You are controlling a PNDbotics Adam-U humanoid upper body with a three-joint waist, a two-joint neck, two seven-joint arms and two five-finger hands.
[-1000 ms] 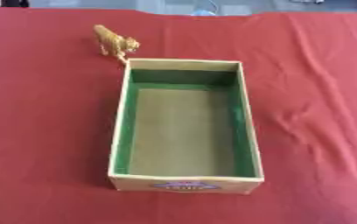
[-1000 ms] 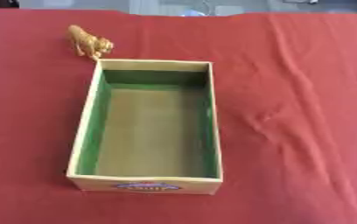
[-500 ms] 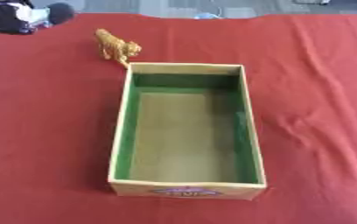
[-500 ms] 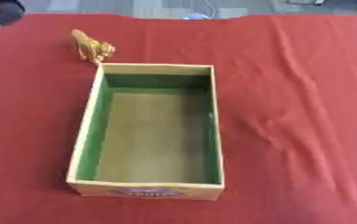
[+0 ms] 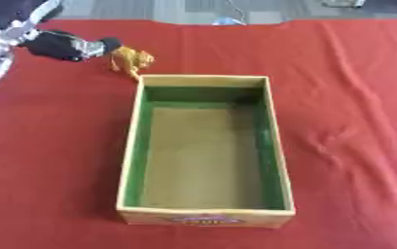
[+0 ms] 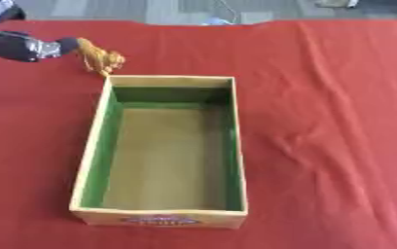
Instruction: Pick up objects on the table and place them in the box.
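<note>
My left hand [image 5: 65,45] is in at the far left of the bench [image 5: 355,97], coming over the red cloth from the upper left corner. Its fingers [image 5: 108,44] point toward the little golden-brown toy lion [image 5: 131,60], and the tips are right at the animal's back end; whether they touch it or sit just beside it, I cannot tell. The fingers are spread, though they show as one dark lump with a silver band.

The lion stands on the cloth just outside the box [image 5: 135,146], right at its far left corner, seemingly upright.

The box is a long wooden tray with green inner walls and a brownish floor, lying lengthwise away from me in the middle of the bench. Nothing lies inside it. A label shows on its near end wall.

The cloth is wrinkled to the right of the box. My right hand shows in neither view.
</note>
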